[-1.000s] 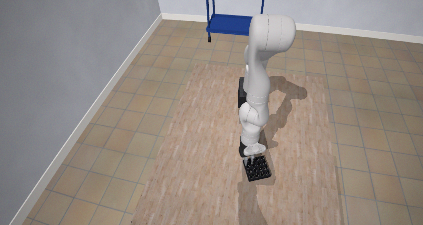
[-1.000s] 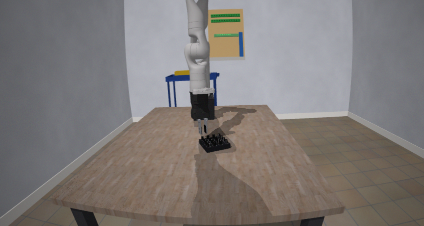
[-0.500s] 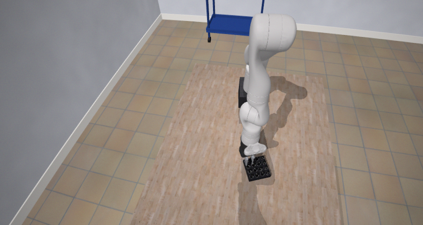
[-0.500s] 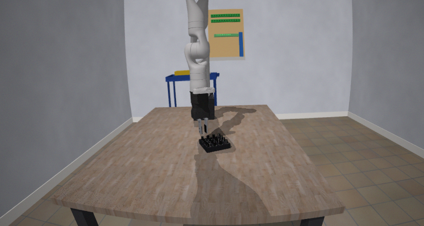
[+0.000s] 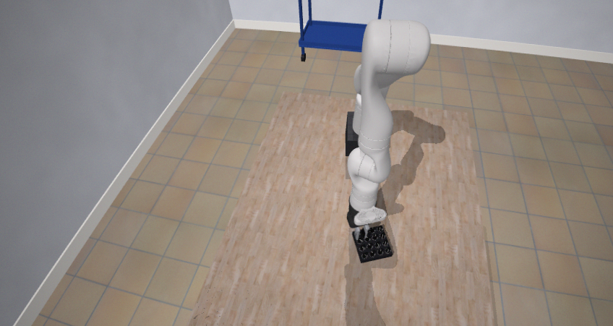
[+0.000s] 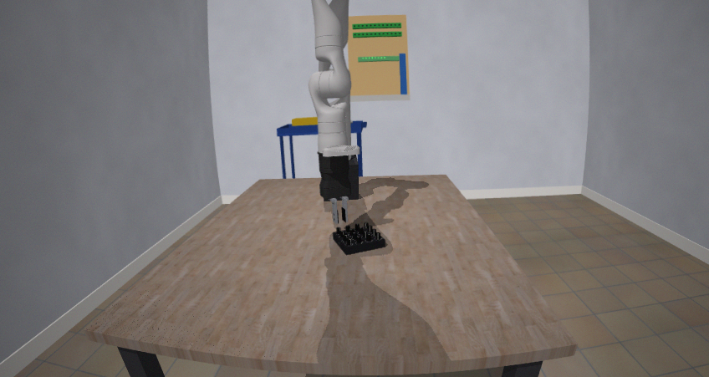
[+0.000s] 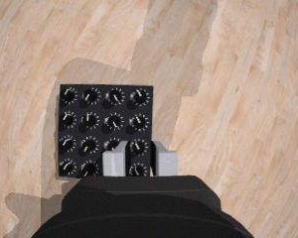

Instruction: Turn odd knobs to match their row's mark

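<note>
The black knob box [image 5: 361,261] [image 6: 359,248] [image 7: 105,133] stands on the table. The wrist view shows its knobs in four columns; names and socket are unreadable. White lines point up-right in the left column. In the second column, the second knob from the top [image 7: 90,120] points about up, the others down-left. Visible lines in the third column point down-right; its lower knobs are largely hidden by a finger. The right column points up-left, its bottom knob [image 7: 138,171] slightly steeper. My gripper [image 5: 361,236] [image 6: 339,223] [image 7: 140,153] is partly open and empty, above the box's corner area.
The wooden table [image 5: 275,220] [image 6: 223,283] extends around the box. The arm's black base [image 5: 351,144] is at the table's far part. A blue cart [image 5: 331,35] [image 6: 288,130] stands beyond the table, and a pegboard [image 6: 378,77] hangs on the wall.
</note>
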### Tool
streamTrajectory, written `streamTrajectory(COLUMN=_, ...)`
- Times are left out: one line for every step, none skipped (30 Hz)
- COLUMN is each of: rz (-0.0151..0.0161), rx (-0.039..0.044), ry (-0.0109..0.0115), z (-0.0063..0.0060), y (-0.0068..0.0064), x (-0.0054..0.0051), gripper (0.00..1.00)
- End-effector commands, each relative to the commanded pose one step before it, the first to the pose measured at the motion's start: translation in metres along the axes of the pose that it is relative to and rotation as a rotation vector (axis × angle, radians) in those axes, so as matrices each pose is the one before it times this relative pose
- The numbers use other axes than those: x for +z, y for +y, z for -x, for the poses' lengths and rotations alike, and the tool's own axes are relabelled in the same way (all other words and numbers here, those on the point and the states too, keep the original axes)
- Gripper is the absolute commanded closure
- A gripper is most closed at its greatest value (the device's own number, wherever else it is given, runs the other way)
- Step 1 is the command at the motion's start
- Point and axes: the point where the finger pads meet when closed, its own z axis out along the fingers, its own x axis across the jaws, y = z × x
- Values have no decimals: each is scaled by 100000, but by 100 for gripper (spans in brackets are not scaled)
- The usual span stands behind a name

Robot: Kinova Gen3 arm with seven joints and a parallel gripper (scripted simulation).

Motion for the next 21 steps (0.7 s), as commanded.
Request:
streamTrajectory(rz=260, rx=2841, ry=-129, z=91, y=128, x=-167, gripper=54)
streamTrajectory(rz=-5, rx=680, ry=-9, z=16, y=-27, x=-4, gripper=54)
streamTrajectory(rz=-5, rx=749, ry=-10, z=18, y=-30, x=-4, gripper=54)
streamTrajectory(rz=-5, rx=819, ry=-11, z=20, y=-32, x=-4, gripper=54)
streamTrajectory(rz=-5, rx=890, ry=-11, z=22, y=-35, x=-5, gripper=54)
streamTrajectory(rz=-6, rx=963, ry=-12, z=24, y=-37, x=-5, gripper=54)
streamTrajectory(rz=-6, rx=1036, ry=-13, z=27, y=-39, x=-6, gripper=54)
streamTrajectory(rz=-6, rx=1109, ry=-14, z=29, y=-41, x=-6, gripper=54)
streamTrajectory(rz=-6, rx=1183, ry=-15, z=32, y=-43, x=-7, gripper=54)
streamTrajectory(rz=-6, rx=1256, ry=-16, z=34, y=-45, x=-7, gripper=54)
streamTrajectory(rz=-6, rx=1329, ry=-16, z=37, y=-46, x=-8, gripper=54)
streamTrajectory(rz=0, rx=0, ry=0, z=0, y=0, x=0, gripper=54)
streamTrajectory(rz=0, rx=0, ry=0, z=0, y=0, x=0, gripper=54)
streamTrajectory(rz=-6, rx=1402, ry=-17, z=40, y=-47, x=-8, gripper=54)
streamTrajectory(rz=-5, rx=1475, ry=-18, z=43, y=-49, x=-9, gripper=54)
streamTrajectory(rz=-5, rx=1546, ry=-18, z=46, y=-49, x=-10, gripper=54)
streamTrajectory(rz=-25, rx=1610, ry=-17, z=47, y=-64, x=-11, gripper=54)
streamTrajectory(rz=-110, rx=1651, ry=-11, z=47, y=-120, x=-15, gripper=54)
streamTrajectory(rz=-107, rx=1720, ry=-14, z=52, y=-119, x=-16, gripper=54)
streamTrajectory(rz=-78, rx=1795, ry=-18, z=57, y=-100, x=-15, gripper=54)
streamTrajectory(rz=-35, rx=1874, ry=-21, z=62, y=-71, x=-14, gripper=54)
